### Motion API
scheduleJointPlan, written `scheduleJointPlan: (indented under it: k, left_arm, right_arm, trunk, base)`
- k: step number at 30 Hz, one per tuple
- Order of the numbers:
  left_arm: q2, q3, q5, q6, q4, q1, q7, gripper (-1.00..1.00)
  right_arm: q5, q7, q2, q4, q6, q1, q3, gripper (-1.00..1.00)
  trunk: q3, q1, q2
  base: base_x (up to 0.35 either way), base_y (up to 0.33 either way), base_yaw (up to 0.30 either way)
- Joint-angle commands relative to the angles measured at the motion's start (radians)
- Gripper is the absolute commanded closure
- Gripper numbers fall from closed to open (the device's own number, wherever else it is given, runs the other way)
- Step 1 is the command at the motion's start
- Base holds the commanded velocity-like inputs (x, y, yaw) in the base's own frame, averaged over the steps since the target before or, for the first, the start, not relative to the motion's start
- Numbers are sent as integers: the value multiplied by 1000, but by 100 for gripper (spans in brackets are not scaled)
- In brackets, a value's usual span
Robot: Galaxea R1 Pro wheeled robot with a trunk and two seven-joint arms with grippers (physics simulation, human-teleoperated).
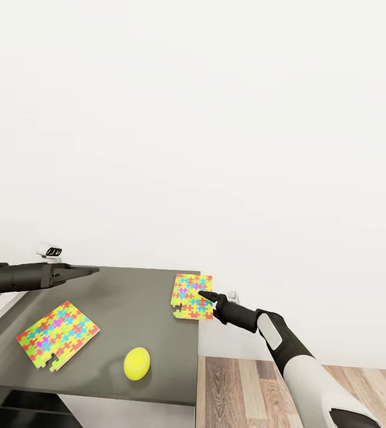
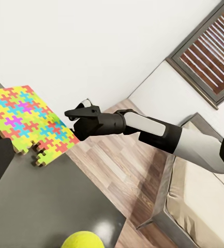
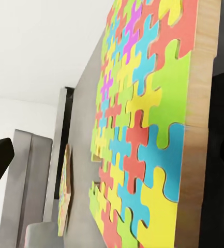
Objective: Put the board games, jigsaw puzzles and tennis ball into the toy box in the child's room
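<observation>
The right hand [image 1: 204,295] hangs just over the jigsaw puzzle [image 1: 192,296] at the far right corner of the worktop [image 1: 133,285], its fingers spread wide in the right wrist view, either side of the puzzle's edge. For a sound grip it should probably straddle that overhanging edge squarely before closing, since the thin sheet could slide off toward the floor [image 1: 246,380]. The left hand [image 1: 88,271] hovers over the worktop's back edge, its opening impossible to judge, with the second puzzle [image 1: 57,334] and tennis ball [image 1: 137,363] nearer the front.
</observation>
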Motion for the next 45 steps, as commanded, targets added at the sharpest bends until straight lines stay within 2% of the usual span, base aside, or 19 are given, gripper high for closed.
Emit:
scheduleJointPlan:
  k: [1, 10, 13, 14, 17, 31, 45]
  left_arm:
    - [0, 0, 0, 11, 0, -1, -4, -100]
    - [1, 1, 1, 12, 1, -1, -4, -100]
    - [1, 1, 1, 13, 1, -1, -4, -100]
    - [1, 1, 1, 13, 1, -1, -4, -100]
    - [1, 1, 1, 14, 1, -1, -4, -100]
    - [1, 1, 1, 14, 1, -1, -4, -100]
    - [1, 1, 1, 14, 1, -1, -4, -100]
  right_arm:
    - [0, 2, 1, 0, 6, -1, -6, -100]
    - [0, 2, 1, 0, 6, -1, -6, -100]
    - [0, 2, 1, 0, 6, -1, -6, -100]
    - [0, 2, 1, 0, 6, -1, -6, 100]
    - [0, 2, 1, 0, 6, -1, -6, 100]
    - [1, 2, 1, 0, 6, -1, -6, 100]
    - [0, 2, 1, 0, 5, -1, -6, 100]
  trunk:
    - [-1, 0, -1]
    - [-1, 0, -1]
    - [8, -12, 20]
    - [12, -15, 27]
    - [21, -27, 48]
    - [21, -27, 48]
    - [65, -81, 146]
  base:
    - [0, 0, 0]
    - [0, 0, 0]
    - [0, 0, 0]
    - [0, 0, 0]
    - [0, 0, 0]
    - [0, 0, 0]
    - [0, 0, 0]
